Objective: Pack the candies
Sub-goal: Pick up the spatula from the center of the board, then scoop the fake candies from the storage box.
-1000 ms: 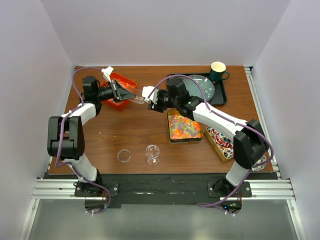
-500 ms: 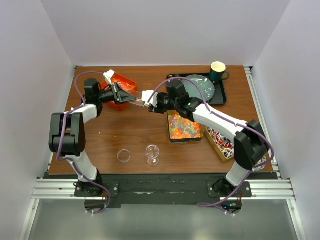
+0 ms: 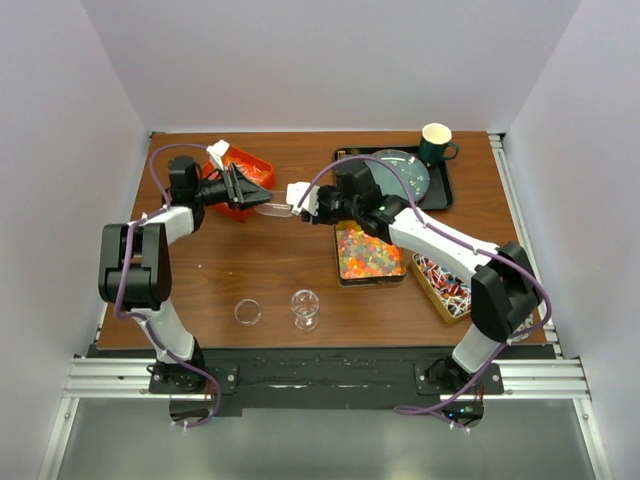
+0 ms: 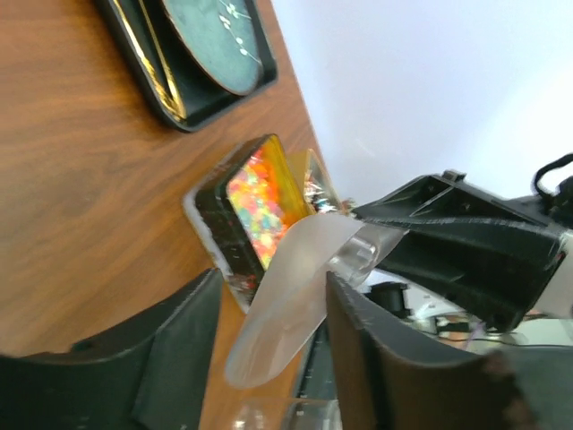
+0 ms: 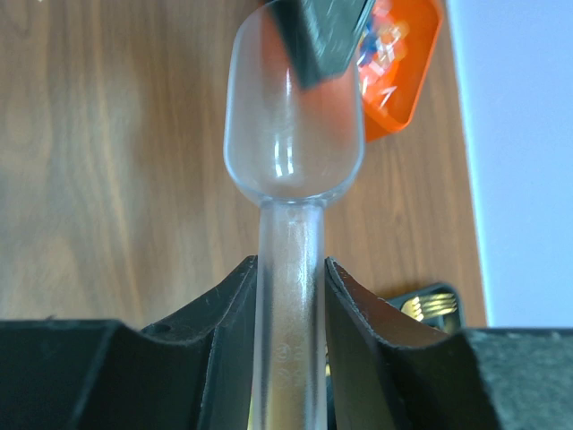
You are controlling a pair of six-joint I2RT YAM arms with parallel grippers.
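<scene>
Candies (image 3: 368,252) not yet touched, none between any fingers. Right gripper (image 5: 288,269) closed narrow on the handle of a clear scoop (image 5: 291,134), one pad on each side of the stem. Left gripper (image 4: 273,296) parted wide around the scoop's bowl, bowl apparently loose between the fingers; contact with one finger not ruled out. Scoop in mid-air above the table's (image 3: 250,265) far half, left of centre, just beside an orange bin (image 5: 403,90) near the far left corner, a few wrapped pieces (image 5: 380,40) inside. Gummies (image 4: 260,202) heaped in a tray (image 4: 219,233) right of centre; more wrapped pieces in a second tray (image 4: 311,170) by the right edge. Glass cup (image 3: 305,308) and clear dish (image 3: 247,312) close to the near edge, well apart from both trays.

Step in hand, by the look of it: passing the scoop to the right arm. To do well: hold the right grip firm and the handle level; draw the left fingers straight back off the bowl without nudging it; only then swing to the gummies, dig shallow, and carry low and level to avoid spills.
</scene>
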